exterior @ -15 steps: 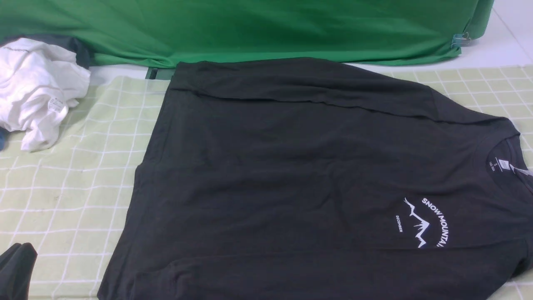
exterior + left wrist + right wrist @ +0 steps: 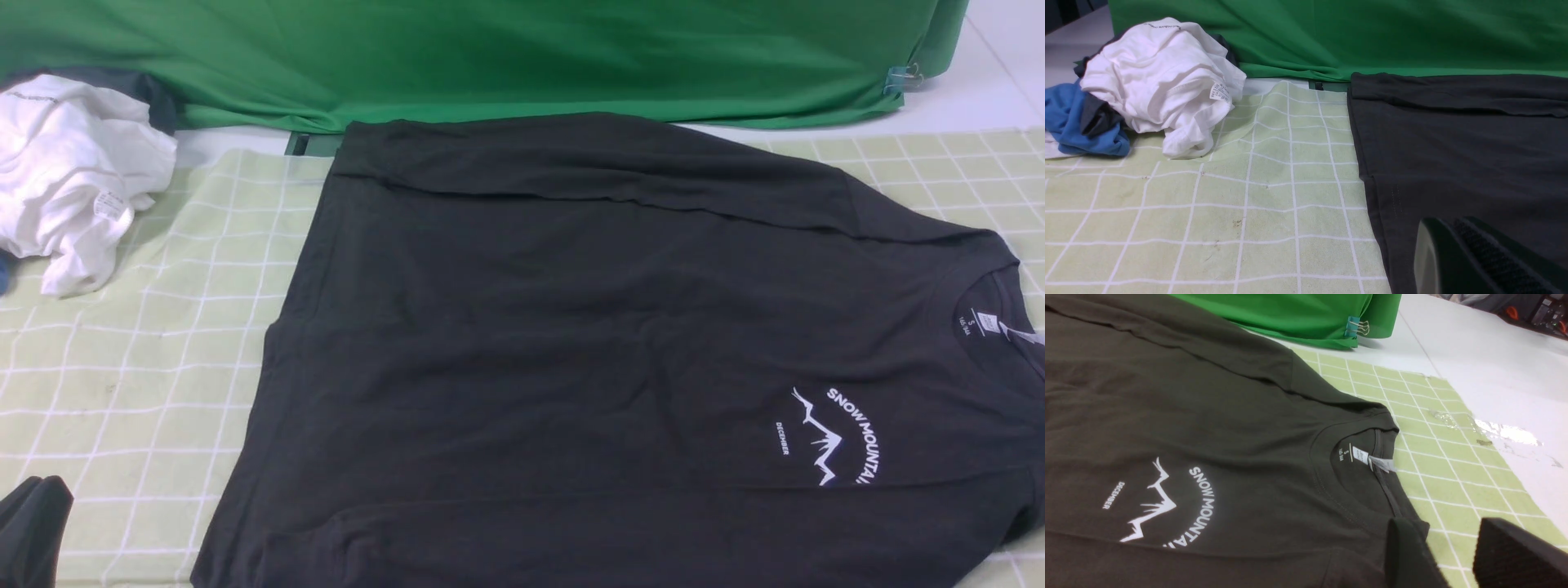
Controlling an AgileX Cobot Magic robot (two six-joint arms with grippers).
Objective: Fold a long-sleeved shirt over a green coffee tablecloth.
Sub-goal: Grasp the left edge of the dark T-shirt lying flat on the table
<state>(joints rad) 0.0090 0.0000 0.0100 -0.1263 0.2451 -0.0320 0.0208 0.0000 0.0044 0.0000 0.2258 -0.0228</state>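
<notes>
**One dark shirt spread on the grid cloth, two tools at its near edge**

One long-sleeved shirt [image 2: 571, 343] is laid flat on one green coffee tablecloth [image 2: 139, 367]. In the front view it fills the middle of the cloth, with the collar at 3 o'clock and the hem at 9 o'clock. A folded band of its fabric is seen along the 12 o'clock edge.

Three pieces of writing are counted on the shirt. "SNOW MOUNTAI", cut off by a crease, is printed in an arc at 4 o'clock beside a white mountain outline. "DECEMBER" is set just beside that outline. An "S" is printed inside the neck, where the smaller text cannot be read. One white tag is sewn at the collar.

At 10 o'clock one crumpled white garment [image 2: 73, 171] is piled, with one small label too fine to read. One blue garment [image 2: 1069, 122] is tucked against it. One plain green fabric [image 2: 490, 57] is draped along 12 o'clock, and one binder clip [image 2: 902, 77] is fixed at its 2 o'clock corner.

The right tool [image 2: 1447, 539] is held apart, with nothing between its fingers, over the shoulder by the collar. The left tool [image 2: 1447, 228] is seen over the bare cloth beside the hem. It is closed on nothing.
</notes>
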